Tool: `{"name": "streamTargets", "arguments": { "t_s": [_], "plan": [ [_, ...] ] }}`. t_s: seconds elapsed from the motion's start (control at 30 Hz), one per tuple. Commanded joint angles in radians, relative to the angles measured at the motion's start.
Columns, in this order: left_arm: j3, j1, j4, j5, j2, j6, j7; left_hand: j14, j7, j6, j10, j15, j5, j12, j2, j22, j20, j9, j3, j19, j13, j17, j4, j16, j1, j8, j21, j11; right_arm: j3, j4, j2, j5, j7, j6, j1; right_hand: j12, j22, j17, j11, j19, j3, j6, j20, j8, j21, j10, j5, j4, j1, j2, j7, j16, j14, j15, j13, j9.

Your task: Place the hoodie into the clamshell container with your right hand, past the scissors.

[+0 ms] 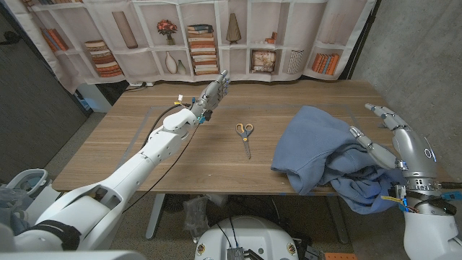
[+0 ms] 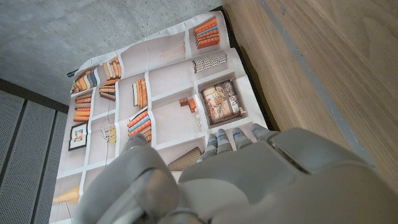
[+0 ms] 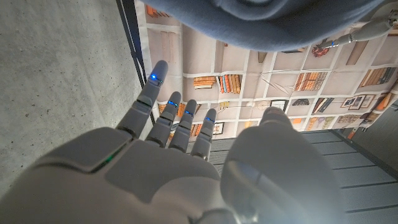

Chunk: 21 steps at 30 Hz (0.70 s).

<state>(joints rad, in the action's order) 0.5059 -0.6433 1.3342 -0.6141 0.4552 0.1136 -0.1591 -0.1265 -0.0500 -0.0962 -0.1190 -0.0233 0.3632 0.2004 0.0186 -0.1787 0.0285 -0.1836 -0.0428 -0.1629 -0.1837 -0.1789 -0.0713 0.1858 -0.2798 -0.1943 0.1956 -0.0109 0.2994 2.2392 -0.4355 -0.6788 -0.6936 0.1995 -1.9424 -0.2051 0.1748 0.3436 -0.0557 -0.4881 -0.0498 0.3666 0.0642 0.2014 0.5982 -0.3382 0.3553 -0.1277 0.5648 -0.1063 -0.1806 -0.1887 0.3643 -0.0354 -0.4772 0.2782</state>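
Head view, widest thing first: wooden worktop (image 1: 303, 90), carrying everything, with a bookshelf-printed backdrop (image 1: 216, 36) hung behind its far edge.

Next in bulk, the blue hoodie (image 1: 317, 144). Lies crumpled in a loose heap on the right front part of the worktop, one fold spilling over the near edge. Not yet lifted or gathered, so judged to be at the very start of the task: no grasp made, the carry toward the clamshell container not begun. As soft, slack cloth, likely to droop and trail when raised unless bunched well first.

Then the right robot hand (image 1: 393, 137). Sits at the hoodie's right side, fingers spread wide and reaching over the cloth, the thumb hovering above the fabric. Holds nothing; right wrist view confirms straight, parted fingers with blue fabric just beyond them. Placed there, by the look of it, to close down into the heap, being the hand the task names.

Left robot hand (image 1: 214, 92) next. Raised over the far middle of the worktop on an outstretched arm, fingers extended, nothing in them. Well apart from the hoodie, probably parked out of the way, since the job belongs to the other side.

Smallest, the scissors (image 1: 245, 136). Lie flat mid-worktop, yellow handles toward the backdrop, blades toward the near edge, between the left robot hand and the hoodie. Stand as the thing to clear: dragging cloth could catch or sweep them.
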Motion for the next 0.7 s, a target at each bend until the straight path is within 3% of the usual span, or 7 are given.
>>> {"name": "streamTargets", "arguments": {
  "t_s": [0.03, 0.3, 0.7],
  "plan": [
    [-0.014, -0.022, 0.026, -0.007, 0.016, 0.003, 0.008, -0.01, 0.002, -0.003, -0.005, 0.0, 0.0, 0.0, 0.002, -0.004, -0.005, -0.003, 0.009, -0.006, -0.003, -0.004, -0.001, 0.002, -0.012, -0.002, 0.006, 0.003, 0.002, -0.041, -0.01, 0.134, 0.117, 0.096, 0.097, -0.008, 0.004, 0.0, 0.001, 0.003, -0.003, 0.007, 0.002, 0.008, -0.004, -0.004, 0.007, -0.01, -0.013, 0.004, 0.002, -0.001, -0.006, 0.0, 0.001, -0.001],
    [-0.021, -0.038, 0.045, -0.012, 0.027, 0.007, 0.013, -0.011, 0.003, -0.003, -0.005, 0.001, 0.0, 0.0, 0.003, -0.004, -0.004, -0.003, 0.01, -0.006, -0.003, -0.004, -0.002, 0.002, -0.013, -0.002, 0.006, 0.003, 0.005, -0.068, -0.025, 0.254, 0.223, 0.139, 0.159, -0.007, 0.004, -0.006, 0.018, 0.003, -0.003, 0.01, 0.002, 0.007, -0.01, -0.001, 0.01, -0.016, -0.023, 0.019, 0.009, 0.0, -0.014, 0.005, 0.009, -0.005],
    [-0.031, -0.069, 0.093, -0.013, 0.046, 0.012, 0.029, -0.011, 0.003, -0.002, -0.006, 0.001, 0.0, 0.0, 0.004, -0.004, -0.004, -0.003, 0.013, -0.006, -0.003, -0.004, -0.002, 0.002, -0.014, -0.002, 0.006, 0.003, 0.021, -0.079, -0.015, 0.352, 0.31, 0.176, 0.212, -0.011, 0.004, -0.013, 0.028, 0.001, -0.005, 0.016, -0.001, 0.009, -0.016, -0.01, 0.01, -0.017, -0.029, 0.033, 0.014, -0.002, -0.013, 0.008, 0.018, -0.009]
  ]
}}
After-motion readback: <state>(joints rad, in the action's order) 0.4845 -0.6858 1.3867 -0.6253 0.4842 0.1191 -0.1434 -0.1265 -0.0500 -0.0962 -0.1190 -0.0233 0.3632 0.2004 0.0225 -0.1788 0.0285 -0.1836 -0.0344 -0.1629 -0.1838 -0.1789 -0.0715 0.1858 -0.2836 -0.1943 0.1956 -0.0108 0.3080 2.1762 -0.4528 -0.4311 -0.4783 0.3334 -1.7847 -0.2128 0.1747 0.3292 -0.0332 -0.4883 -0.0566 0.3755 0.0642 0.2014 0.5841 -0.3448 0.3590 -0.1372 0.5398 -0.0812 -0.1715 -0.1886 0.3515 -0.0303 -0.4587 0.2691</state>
